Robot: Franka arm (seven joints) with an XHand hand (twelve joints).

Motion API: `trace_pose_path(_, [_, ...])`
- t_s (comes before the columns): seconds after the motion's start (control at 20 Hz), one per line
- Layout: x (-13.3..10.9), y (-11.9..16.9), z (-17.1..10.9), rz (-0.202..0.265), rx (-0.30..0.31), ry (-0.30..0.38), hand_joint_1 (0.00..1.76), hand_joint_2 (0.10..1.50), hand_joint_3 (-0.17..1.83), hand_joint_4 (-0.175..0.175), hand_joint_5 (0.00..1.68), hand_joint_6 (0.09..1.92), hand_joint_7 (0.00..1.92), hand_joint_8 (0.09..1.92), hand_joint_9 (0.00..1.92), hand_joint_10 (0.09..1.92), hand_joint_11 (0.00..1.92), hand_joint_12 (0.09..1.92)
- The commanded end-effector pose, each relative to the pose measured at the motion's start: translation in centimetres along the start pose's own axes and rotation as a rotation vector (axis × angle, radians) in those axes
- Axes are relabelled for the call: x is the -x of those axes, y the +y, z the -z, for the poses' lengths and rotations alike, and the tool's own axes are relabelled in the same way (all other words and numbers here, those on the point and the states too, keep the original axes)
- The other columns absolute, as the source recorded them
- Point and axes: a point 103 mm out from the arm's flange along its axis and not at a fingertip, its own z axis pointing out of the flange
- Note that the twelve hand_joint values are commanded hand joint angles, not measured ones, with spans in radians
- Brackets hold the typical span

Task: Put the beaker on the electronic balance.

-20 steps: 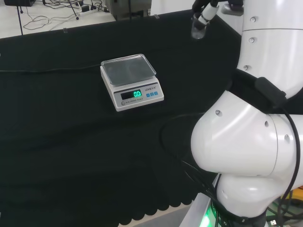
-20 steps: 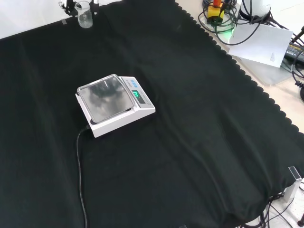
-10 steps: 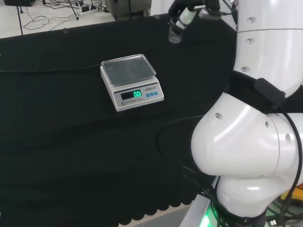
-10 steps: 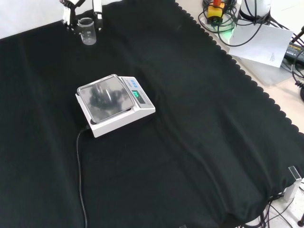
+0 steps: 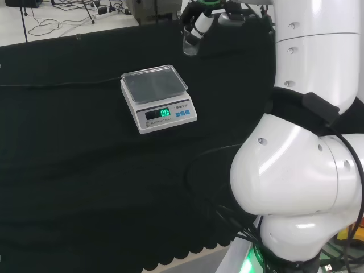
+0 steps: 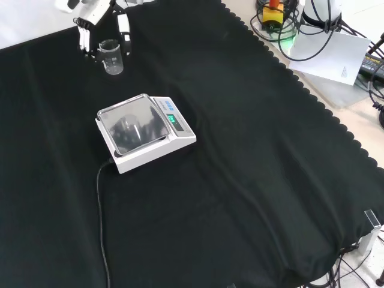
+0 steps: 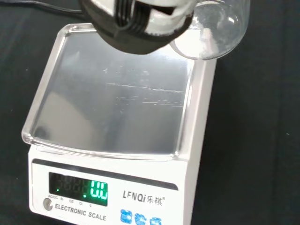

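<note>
Small clear glass beaker [image 6: 111,57], looks empty, so light, slick and breakable. Pinched at its upper wall between curled black-and-white fingers [image 6: 126,36], hanging above the bench, short of the white electronic balance [image 6: 144,132] with its steel pan. Best kept upright, held by the sides.

Hand [image 6: 102,27] aloft above the cloth, fingers curled round something clear.

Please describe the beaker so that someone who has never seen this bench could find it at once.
In the front view, start at the white balance in the middle of the black cloth, then look up toward the far edge. There the hand holds a small clear glass beaker between its fingers, above the cloth. It is the one transparent thing here.
</note>
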Motion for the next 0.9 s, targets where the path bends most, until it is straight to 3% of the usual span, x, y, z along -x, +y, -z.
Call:
trace_pose_path(0.05, [-2.6, 2.2, -1.0, 0.048, -0.037, -0.013, 1.36, 1.17, 0.0, -0.175, 0.82, 1.23, 0.72, 1.24, 0.98, 1.2, 1.0, 0.93])
trace_pose_path(0.3, [-5.2, 2.5, -2.4, 0.04, 0.033, -0.07, 1.36, 1.17, 0.0, -0.175, 0.82, 1.23, 0.72, 1.24, 0.98, 1.2, 1.0, 0.93])
trace_pose_path(0.45, [-6.8, 2.8, -3.6, 0.04, 0.03, -0.114, 1.36, 1.17, 0.0, -0.175, 0.82, 1.23, 0.73, 1.24, 0.98, 1.2, 1.0, 0.93])
trace_pose_path(0.5, [-7.3, 2.6, -3.9, 0.028, 0.047, -0.134, 1.36, 1.17, 0.0, -0.175, 0.82, 1.23, 0.73, 1.23, 0.98, 1.2, 1.0, 0.93])
trace_pose_path(0.7, [-10.2, 1.2, -5.6, -0.07, 0.221, -0.276, 1.36, 1.17, 0.0, -0.175, 0.82, 1.23, 0.73, 1.23, 0.98, 1.2, 1.01, 0.93])
trace_pose_path(0.9, [-12.2, 1.3, -6.5, -0.081, 0.237, -0.331, 1.36, 1.16, 0.0, -0.175, 0.83, 1.22, 0.74, 1.22, 0.98, 1.2, 1.01, 0.94])
